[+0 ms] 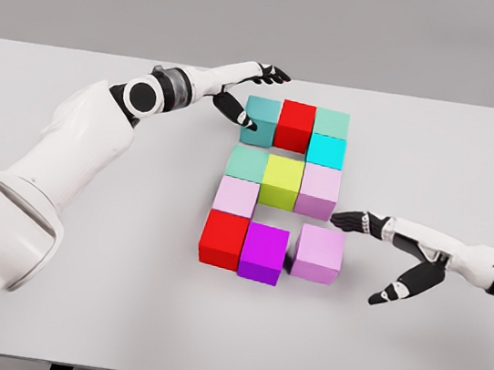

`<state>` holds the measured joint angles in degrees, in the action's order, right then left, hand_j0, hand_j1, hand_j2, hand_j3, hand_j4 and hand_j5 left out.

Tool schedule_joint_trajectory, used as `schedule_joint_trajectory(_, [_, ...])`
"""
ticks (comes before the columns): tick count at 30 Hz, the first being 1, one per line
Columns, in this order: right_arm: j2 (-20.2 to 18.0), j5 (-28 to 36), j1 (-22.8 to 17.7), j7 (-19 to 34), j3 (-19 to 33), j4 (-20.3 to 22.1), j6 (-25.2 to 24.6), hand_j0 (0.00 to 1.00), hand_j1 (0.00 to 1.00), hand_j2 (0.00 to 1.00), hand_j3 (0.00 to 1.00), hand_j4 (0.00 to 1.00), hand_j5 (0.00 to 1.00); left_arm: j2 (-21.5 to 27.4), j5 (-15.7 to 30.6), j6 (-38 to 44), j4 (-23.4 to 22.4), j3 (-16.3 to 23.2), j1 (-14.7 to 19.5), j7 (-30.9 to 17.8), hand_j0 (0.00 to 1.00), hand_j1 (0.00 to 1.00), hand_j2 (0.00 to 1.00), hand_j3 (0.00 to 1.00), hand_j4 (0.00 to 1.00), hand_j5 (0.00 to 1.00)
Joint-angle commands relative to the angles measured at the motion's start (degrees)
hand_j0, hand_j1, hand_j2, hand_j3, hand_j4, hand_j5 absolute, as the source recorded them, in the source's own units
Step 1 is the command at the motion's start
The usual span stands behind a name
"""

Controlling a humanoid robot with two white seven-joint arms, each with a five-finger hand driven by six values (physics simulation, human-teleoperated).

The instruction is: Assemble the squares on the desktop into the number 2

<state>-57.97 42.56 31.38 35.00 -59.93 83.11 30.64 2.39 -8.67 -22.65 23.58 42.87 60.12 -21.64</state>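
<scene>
Several coloured cubes sit packed together mid-table in a blocky figure. The top row is a teal cube [261, 120], a red cube [295, 125] and a mint cube [331, 123], with a cyan cube [326, 150] under the mint one. The middle row is mint [247, 163], yellow-green [282, 181] and pink [319, 191]. A pink cube [235, 196] sits below at the left. The bottom row is red [223, 239], magenta [263, 253] and violet [318, 252]. My left hand [259, 97] is open, its thumb at the teal cube's left face. My right hand [361, 259] is open, its fingertips just right of the middle pink cube.
The white table [73, 308] extends well beyond the cubes on every side but the back. Its front edge runs along the bottom of the view and its back edge lies just behind my left hand. My left arm [68, 151] crosses the table's left part.
</scene>
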Motion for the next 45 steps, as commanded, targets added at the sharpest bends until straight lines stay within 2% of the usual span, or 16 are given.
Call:
schedule_joint_trajectory(1, [0.1,0.3,0.0,0.0,-0.4,0.1,-0.1,1.0,1.0,1.0,1.0,1.0,1.0,0.0,0.3,0.1,0.1,-0.2,-0.1,0.0,0.9,0.9,0.9,0.9,0.9,0.9])
schedule_joint_trajectory(13, [0.0,0.3,-0.6,0.0,-0.7,2.9,-0.1,1.0,1.0,1.0,1.0,1.0,1.0,-0.1,0.2,0.2,0.1,0.1,-0.4,0.0,0.9,0.9,0.9,0.9,0.9,0.9])
schedule_joint_trajectory(22, [0.0,0.6,-0.4,0.0,0.4,2.0,-0.1,1.0,1.0,1.0,1.0,1.0,1.0,-0.2,-0.6,0.4,-0.1,0.1,-0.5,0.0,0.9,0.9,0.9,0.9,0.9,0.9])
schedule_joint_trajectory(26, [-0.3,1.1,-0.5,0.0,3.2,0.8,-0.1,1.0,1.0,1.0,1.0,1.0,1.0,-0.2,-0.6,0.5,-0.2,0.1,-0.5,0.0,0.9,0.9,0.9,0.9,0.9,0.9])
schedule_joint_trajectory(28, [-3.0,1.1,-0.7,0.0,2.8,1.9,0.6,1.0,1.0,1.0,1.0,1.0,1.0,-0.2,-0.8,0.5,-0.2,0.1,-0.5,0.0,0.9,0.9,0.9,0.9,0.9,0.9])
schedule_joint_trajectory(30, [-7.9,1.0,-1.8,0.0,2.7,5.4,2.5,1.0,1.0,1.0,1.0,1.0,1.0,-0.2,-1.0,0.5,-0.2,0.1,-0.5,0.0,0.9,0.9,0.9,0.9,0.9,0.9])
schedule_joint_trajectory(31, [-11.4,0.8,-3.8,0.0,2.6,8.7,3.0,1.0,1.0,1.0,1.0,1.0,1.0,-0.2,-1.0,0.5,-0.2,0.1,-0.5,0.0,0.9,0.9,0.9,0.9,0.9,0.9])
schedule_joint_trajectory(32, [-12.6,0.7,-6.1,0.0,2.6,10.7,4.3,1.0,1.0,1.0,1.0,1.0,1.0,-0.2,-1.0,0.5,-0.2,0.1,-0.5,0.0,0.9,0.9,0.9,0.9,0.9,0.9])
schedule_joint_trajectory(34, [-14.4,0.6,-7.5,0.0,2.6,12.6,4.4,1.0,1.0,1.0,1.0,1.0,1.0,-0.2,-1.1,0.5,-0.2,0.1,-0.5,0.0,0.9,0.9,0.9,0.9,0.9,0.9])
schedule_joint_trajectory(38, [-14.4,0.7,-8.3,0.0,2.4,12.4,4.4,1.0,1.0,1.0,1.0,1.0,1.0,-0.5,-1.0,0.9,-0.2,0.1,-0.5,0.0,0.9,0.9,0.9,0.9,0.9,0.9])
schedule_joint_trajectory(45, [-10.9,0.4,-8.4,0.0,2.0,9.0,4.4,1.0,1.0,1.0,1.0,1.0,1.0,-0.6,-1.0,3.0,-0.3,0.0,-0.5,0.0,0.9,0.9,0.9,0.9,0.9,0.9])
